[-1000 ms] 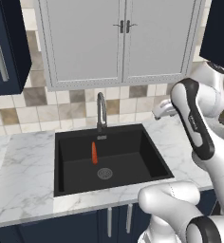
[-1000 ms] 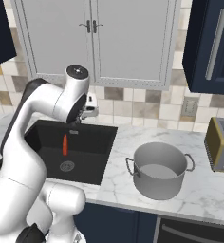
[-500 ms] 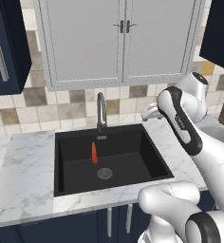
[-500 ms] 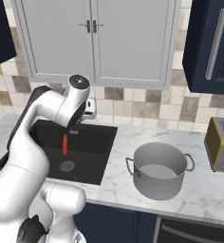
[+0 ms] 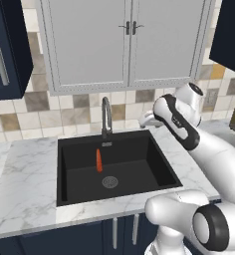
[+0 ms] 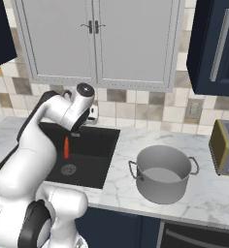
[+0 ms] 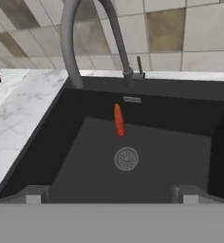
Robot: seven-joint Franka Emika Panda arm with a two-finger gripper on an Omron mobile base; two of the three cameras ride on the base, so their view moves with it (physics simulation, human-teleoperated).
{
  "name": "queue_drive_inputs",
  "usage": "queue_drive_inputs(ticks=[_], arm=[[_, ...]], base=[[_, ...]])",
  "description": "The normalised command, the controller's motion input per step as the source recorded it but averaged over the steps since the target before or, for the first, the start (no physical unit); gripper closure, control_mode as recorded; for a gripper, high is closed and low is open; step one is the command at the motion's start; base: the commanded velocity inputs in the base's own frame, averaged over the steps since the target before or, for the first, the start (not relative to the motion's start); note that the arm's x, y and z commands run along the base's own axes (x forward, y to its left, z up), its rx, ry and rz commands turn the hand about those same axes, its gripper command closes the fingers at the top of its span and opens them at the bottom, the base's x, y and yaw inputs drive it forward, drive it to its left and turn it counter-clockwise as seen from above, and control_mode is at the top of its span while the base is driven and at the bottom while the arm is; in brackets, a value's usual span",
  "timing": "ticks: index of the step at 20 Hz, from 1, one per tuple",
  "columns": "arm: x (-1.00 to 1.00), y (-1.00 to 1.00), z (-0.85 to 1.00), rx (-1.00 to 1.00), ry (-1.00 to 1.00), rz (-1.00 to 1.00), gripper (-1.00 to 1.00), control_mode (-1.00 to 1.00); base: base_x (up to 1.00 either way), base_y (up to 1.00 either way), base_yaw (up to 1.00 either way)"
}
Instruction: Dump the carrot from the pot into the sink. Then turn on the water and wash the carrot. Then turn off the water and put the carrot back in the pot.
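The carrot (image 5: 98, 160) leans against the sink's back wall with its lower end on the matte-black floor, just on the far side of the round drain (image 5: 110, 182), while the pot (image 6: 162, 174) stands upright and empty on the marble counter (image 6: 204, 193) to the right of the basin, well apart from it. Over the last second the white arm has swung left from the counter's right side toward the sink, so that its wrist now hangs above the basin's far right corner, near the arched faucet (image 5: 106, 117), whereas a second ago it sat farther right against the tiled backsplash (image 5: 35, 119). The carrot and the pot have not shifted in that time. The gripper (image 7: 109, 193) looks down into the basin with its jaws spread as wide as they go and nothing between them, the two dark tips framing the near edge of the sink floor in the hand view. No stream runs from the spout, and the faucet's small lever (image 7: 139, 65) stands up beside its base at the back rim. Judged from this, the dumping step appears done and the arm seems to be closing on the faucet to turn on the water; washing and returning the carrot to the pot remain ahead.
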Motion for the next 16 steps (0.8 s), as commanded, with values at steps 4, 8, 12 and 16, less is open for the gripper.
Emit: queue_drive_inputs(ticks=[4, 8, 12, 16], arm=[[0.33, 0.19, -0.20, 0.02, 0.03, 0.00, -1.00, -1.00], [0.33, 0.14, -0.13, 0.00, 0.03, 0.00, -1.00, -1.00], [0.35, 0.10, -0.14, 0.00, 0.02, 0.00, -1.00, -1.00], [0.39, 0.08, -0.17, 0.01, 0.00, 0.00, -1.00, -1.00]], base=[[0.00, 0.00, 0.00], [0.00, 0.00, 0.00], [0.00, 0.00, 0.00], [0.00, 0.00, 0.00]])
